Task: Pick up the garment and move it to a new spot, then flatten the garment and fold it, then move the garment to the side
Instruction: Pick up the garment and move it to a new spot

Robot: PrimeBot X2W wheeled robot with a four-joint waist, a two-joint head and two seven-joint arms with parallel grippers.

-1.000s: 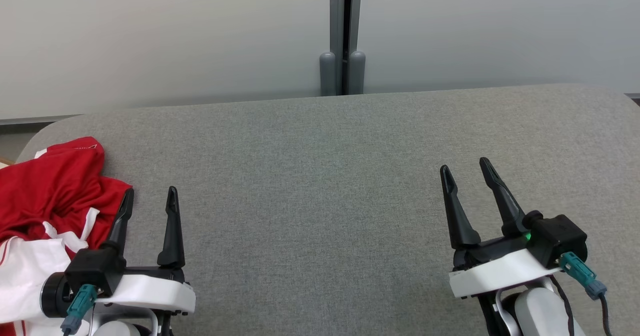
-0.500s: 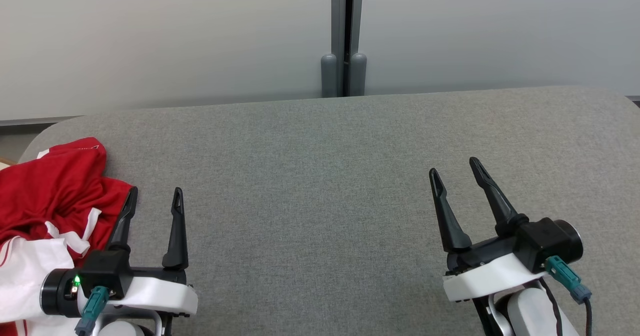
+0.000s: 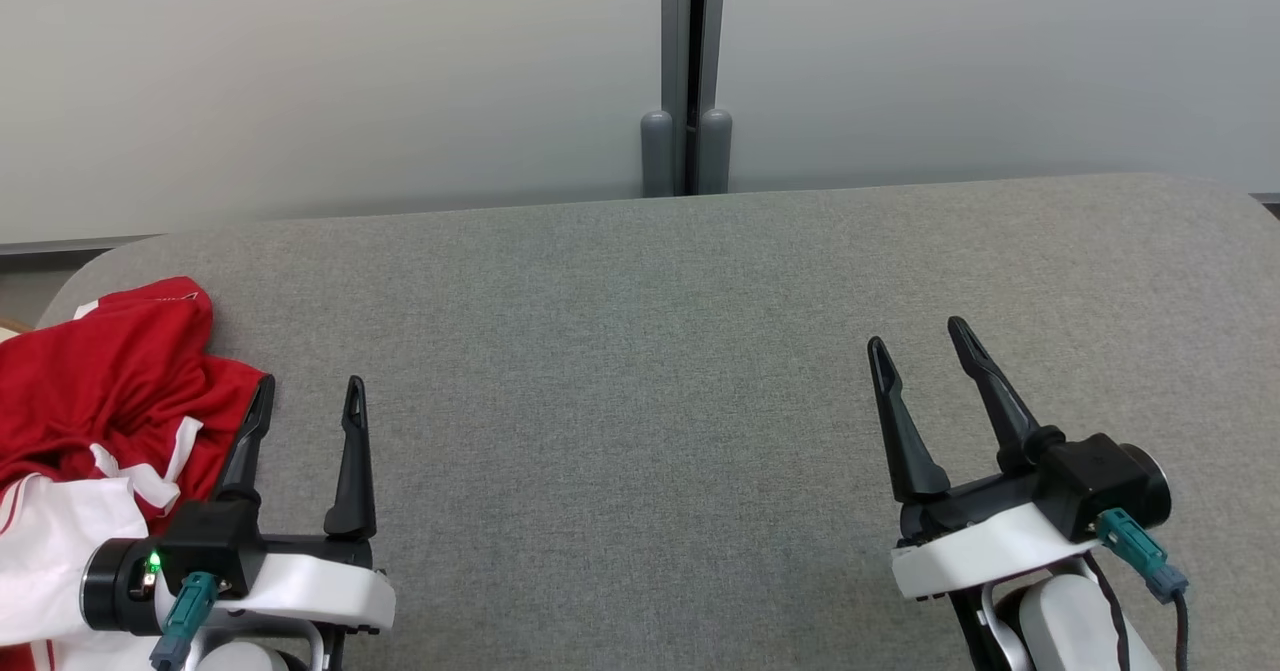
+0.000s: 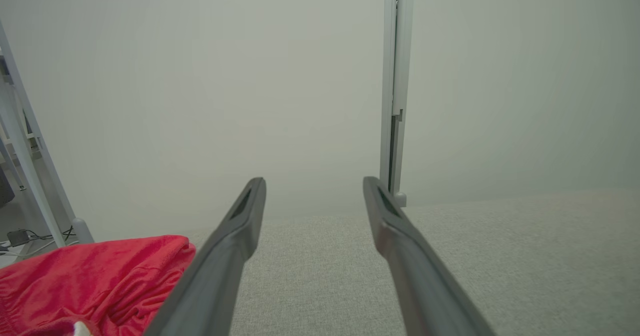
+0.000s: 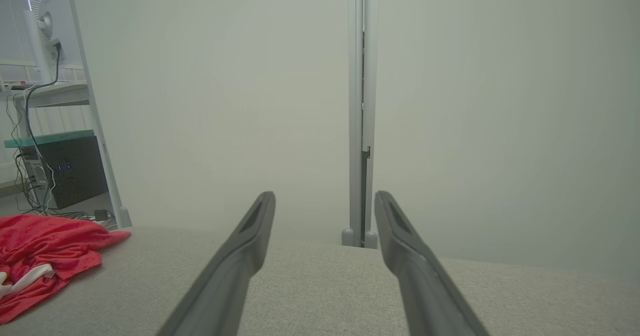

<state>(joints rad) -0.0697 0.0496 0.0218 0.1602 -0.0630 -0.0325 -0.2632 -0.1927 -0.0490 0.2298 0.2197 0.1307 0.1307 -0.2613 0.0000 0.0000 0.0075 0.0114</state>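
Observation:
A crumpled red and white garment (image 3: 95, 411) lies at the far left of the grey table (image 3: 650, 351); it also appears at the lower left of the left wrist view as red cloth (image 4: 95, 281) and far left in the right wrist view (image 5: 45, 251). My left gripper (image 3: 308, 396) stands open just right of the garment, its left finger beside the cloth's edge, nothing between its fingers. At the right side of the table my right gripper (image 3: 922, 341) hangs open and empty, far from the garment.
Pale partition panels with a grey post (image 3: 686, 71) stand behind the table's far edge. A metal frame leg (image 4: 30, 165) and a shelf with a dark box and cables (image 5: 60, 171) sit beyond the table's left end. The table's corners are rounded.
The left gripper stayed in place and its green light now shows. The right gripper swung a little left, then edged back right. The garment has not moved.

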